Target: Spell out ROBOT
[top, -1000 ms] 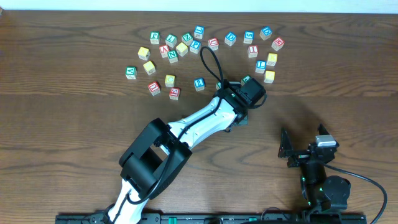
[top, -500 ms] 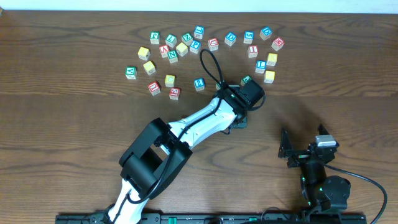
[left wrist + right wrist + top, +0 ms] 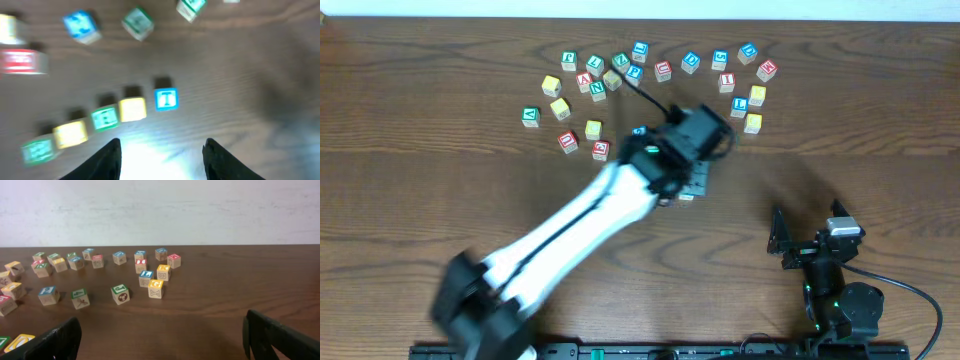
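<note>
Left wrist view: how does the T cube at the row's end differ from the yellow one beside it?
The T cube shows a blue T; the yellow cube shows a yellow face, letter too blurred to read. The T cube ends the row; the yellow cube sits between it and a green cube. Both sit flat on the table.

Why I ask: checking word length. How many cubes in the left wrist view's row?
5, left to right: outer green, outer yellow, middle green, inner yellow, blue T. None seems hidden.
</note>
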`<state>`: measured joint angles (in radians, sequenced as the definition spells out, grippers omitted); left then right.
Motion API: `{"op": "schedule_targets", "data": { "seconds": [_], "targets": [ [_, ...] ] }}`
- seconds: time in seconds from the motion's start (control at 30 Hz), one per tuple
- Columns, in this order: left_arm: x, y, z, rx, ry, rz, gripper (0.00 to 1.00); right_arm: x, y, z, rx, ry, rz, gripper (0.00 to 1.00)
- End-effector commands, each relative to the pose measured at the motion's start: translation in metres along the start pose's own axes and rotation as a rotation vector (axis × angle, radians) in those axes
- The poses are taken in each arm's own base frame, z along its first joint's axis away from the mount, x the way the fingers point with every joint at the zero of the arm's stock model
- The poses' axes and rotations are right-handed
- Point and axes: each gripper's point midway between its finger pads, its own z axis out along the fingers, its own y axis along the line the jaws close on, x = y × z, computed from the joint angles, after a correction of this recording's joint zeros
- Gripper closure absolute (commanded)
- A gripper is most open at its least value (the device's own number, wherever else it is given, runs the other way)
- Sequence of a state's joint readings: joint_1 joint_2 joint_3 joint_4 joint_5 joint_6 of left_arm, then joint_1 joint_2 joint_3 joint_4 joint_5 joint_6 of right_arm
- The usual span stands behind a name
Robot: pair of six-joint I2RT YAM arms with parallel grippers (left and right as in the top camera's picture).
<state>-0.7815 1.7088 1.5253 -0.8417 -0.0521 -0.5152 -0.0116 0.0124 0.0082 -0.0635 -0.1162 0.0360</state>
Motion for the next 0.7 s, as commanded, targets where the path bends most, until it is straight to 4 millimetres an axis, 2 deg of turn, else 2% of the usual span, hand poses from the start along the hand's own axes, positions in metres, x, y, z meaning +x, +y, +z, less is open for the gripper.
{"op": "schedule_targets", "data": {
  "seconds": [0.0, 0.17, 0.37, 0.53, 0.6, 0.67],
  "targets": [
    [-0.02, 0.046, -0.04, -0.037, -0.052, -0.033, 0.48, 0.001, 0.001, 0.0, -0.003, 0.0, -0.015, 0.01],
    [-0.026, 0.124, -0.068, -0.138, -0.05, -0.155, 0.48, 0.001, 0.001, 0.0, -0.003, 0.0, -0.015, 0.01],
    [-0.017, 0.216, -0.072, -0.271, 0.016, -0.322, 0.48, 0.001, 0.001, 0.0, -0.003, 0.0, -0.015, 0.01],
    [-0.001, 0.263, -0.068, -0.308, 0.061, -0.409, 0.51, 0.001, 0.001, 0.0, -0.003, 0.0, -0.015, 0.01],
    [0.014, 0.274, -0.061, -0.303, 0.103, -0.447, 0.54, 0.001, 0.001, 0.0, -0.003, 0.0, -0.015, 0.01],
    [0.029, 0.275, -0.051, -0.285, 0.149, -0.469, 0.56, 0.001, 0.001, 0.0, -0.003, 0.0, -0.015, 0.01]
  ]
}}
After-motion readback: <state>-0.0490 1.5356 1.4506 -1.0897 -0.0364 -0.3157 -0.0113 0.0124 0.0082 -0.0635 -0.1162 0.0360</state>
